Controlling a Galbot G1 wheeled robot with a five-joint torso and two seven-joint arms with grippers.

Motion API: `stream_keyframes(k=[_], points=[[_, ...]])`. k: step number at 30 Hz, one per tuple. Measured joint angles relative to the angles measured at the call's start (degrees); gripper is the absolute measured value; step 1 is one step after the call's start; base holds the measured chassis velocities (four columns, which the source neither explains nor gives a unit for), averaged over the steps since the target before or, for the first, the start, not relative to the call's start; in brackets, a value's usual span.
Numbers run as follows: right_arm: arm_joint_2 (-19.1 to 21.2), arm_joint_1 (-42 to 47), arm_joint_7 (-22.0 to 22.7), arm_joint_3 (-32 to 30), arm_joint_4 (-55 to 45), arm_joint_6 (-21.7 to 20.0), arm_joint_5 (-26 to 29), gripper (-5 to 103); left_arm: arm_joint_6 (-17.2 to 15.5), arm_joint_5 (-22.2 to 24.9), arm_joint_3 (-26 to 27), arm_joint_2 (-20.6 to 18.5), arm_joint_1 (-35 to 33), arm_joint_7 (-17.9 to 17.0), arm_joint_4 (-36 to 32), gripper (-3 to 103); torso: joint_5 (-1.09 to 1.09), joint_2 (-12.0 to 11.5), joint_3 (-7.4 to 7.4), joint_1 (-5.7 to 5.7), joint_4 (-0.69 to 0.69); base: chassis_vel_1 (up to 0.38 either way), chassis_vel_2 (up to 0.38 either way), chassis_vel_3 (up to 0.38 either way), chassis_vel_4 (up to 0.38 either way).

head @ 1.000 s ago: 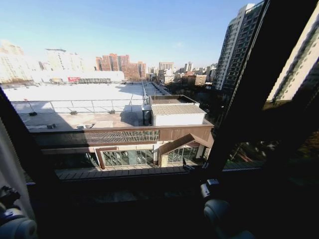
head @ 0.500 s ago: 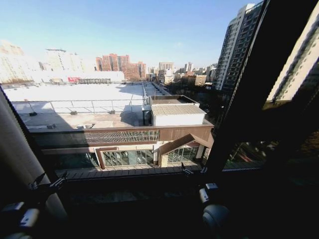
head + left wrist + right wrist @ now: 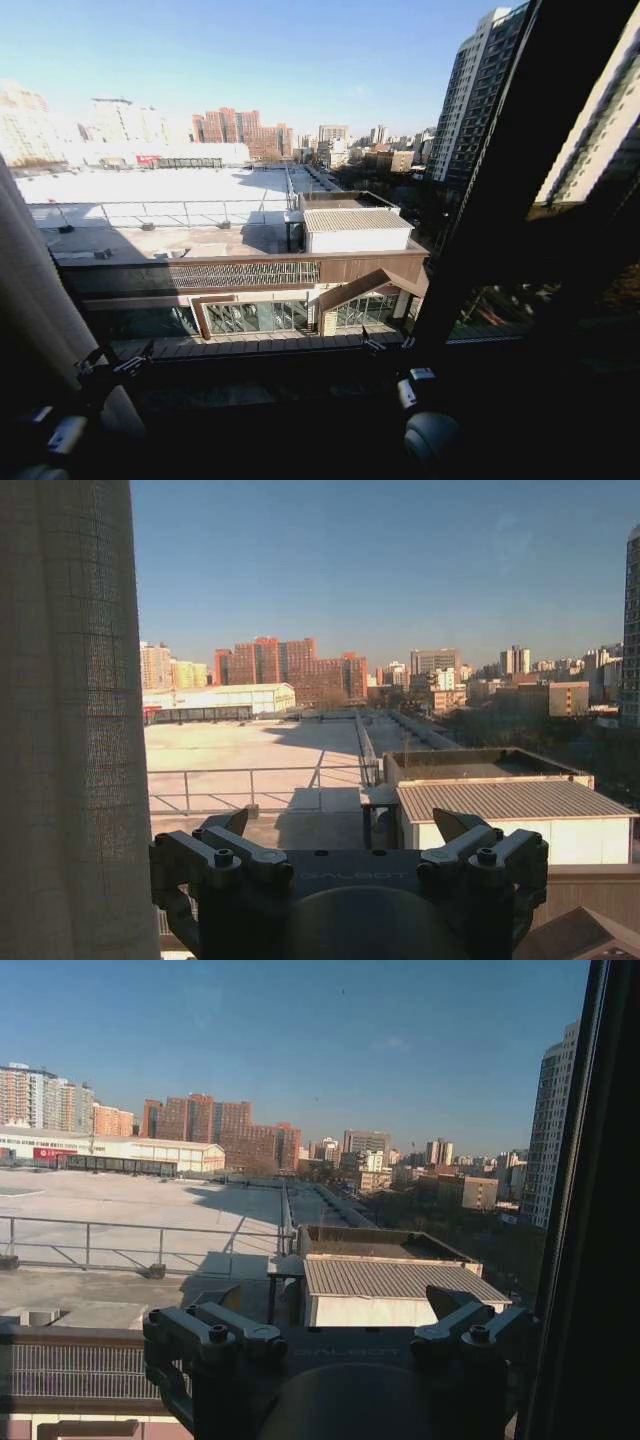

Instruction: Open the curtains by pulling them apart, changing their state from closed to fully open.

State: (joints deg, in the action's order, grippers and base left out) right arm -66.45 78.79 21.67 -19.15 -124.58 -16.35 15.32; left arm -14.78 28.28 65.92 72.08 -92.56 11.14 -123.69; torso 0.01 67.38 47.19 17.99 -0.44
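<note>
One panel of the curtains (image 3: 35,290) hangs bunched at the far left of the window, sheer and beige with vertical pleats. In the left wrist view the curtain panel (image 3: 65,730) stands beside my left gripper (image 3: 345,825), which is open and holds nothing. From the head view the left gripper (image 3: 118,362) sits low, just right of the panel's edge. My right gripper (image 3: 385,345) is low at the middle of the window by the sill. The right gripper (image 3: 338,1300) is open, with nothing but the city outside between its fingers.
A wide dark window frame bar (image 3: 520,170) runs slantwise across the right side, and the same frame bar (image 3: 590,1210) stands close beside the right gripper. The dark sill (image 3: 280,390) runs below both grippers. Rooftops and towers lie beyond the bare glass.
My left gripper has risen from the lower left corner and moved right. The curtain panel's edge now reaches farther into view on the left. The right gripper has barely shifted.
</note>
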Motion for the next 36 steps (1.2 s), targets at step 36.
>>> stream_keyframes(k=[36], points=[[1.3,-2.4,0.2,-1.1,2.0,-1.4,4.5,100,1.1,-2.3,-0.2,3.8,-0.3,2.9,-3.0,100,0.02,0.0,0.01,0.01,0.0,-0.194,-0.311,0.183,0.319]])
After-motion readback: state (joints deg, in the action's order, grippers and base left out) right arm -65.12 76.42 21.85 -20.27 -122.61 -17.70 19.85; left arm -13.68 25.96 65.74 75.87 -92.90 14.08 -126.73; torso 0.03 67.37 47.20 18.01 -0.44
